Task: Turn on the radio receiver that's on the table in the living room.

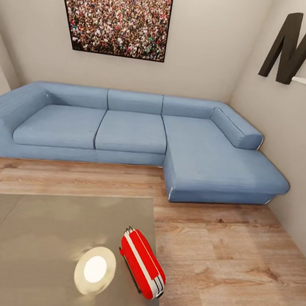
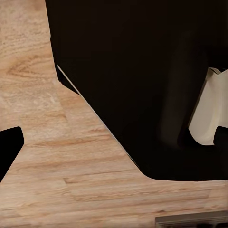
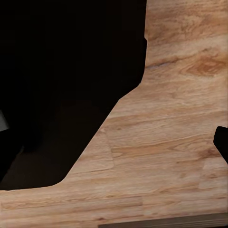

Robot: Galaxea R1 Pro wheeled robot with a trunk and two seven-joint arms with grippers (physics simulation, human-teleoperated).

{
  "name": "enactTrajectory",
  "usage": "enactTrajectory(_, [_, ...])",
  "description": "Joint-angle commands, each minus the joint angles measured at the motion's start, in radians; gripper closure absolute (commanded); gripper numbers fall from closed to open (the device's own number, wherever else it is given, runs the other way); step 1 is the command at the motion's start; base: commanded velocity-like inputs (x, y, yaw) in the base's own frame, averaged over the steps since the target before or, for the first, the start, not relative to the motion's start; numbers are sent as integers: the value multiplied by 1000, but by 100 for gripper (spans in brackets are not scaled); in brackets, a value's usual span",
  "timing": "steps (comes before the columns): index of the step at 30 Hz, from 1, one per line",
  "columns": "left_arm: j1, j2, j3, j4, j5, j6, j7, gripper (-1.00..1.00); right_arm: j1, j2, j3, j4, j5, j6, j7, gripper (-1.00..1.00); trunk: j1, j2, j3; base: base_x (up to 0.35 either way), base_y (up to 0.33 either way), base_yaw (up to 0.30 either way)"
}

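1. Radio receiver lies on the desk, near its right edge, long axis running diagonally.
2. Round bright light reflection on the glossy top just left of it.
3. Wood floor right of the desk; blue L-shaped sofa beyond, crowd photo and black letter "N" on the walls.
4. Tool state, both arms: can't tell. Wrist views show floor and dark robot body.
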Motion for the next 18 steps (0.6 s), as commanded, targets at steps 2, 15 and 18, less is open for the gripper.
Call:
enactTrajectory(2, [0, 0, 0, 0, 0, 0, 0, -100, 0, 0, 1, 0, 0, -16, 0, -100, 0, 0, 0, 0, 0, 0])
enactTrajectory(15, [0, -1, 1, -1, 0, 0, 0, -100, 0, 0, 4, 0, 3, -31, 0, -100, 0, 0, 0, 0, 0, 0])
enactTrajectory(18, [0, -1, 1, 0, 0, 0, 0, -100, 0, 0, 7, 0, 4, -30, 0, -100, 0, 0, 0, 0, 0, 0])
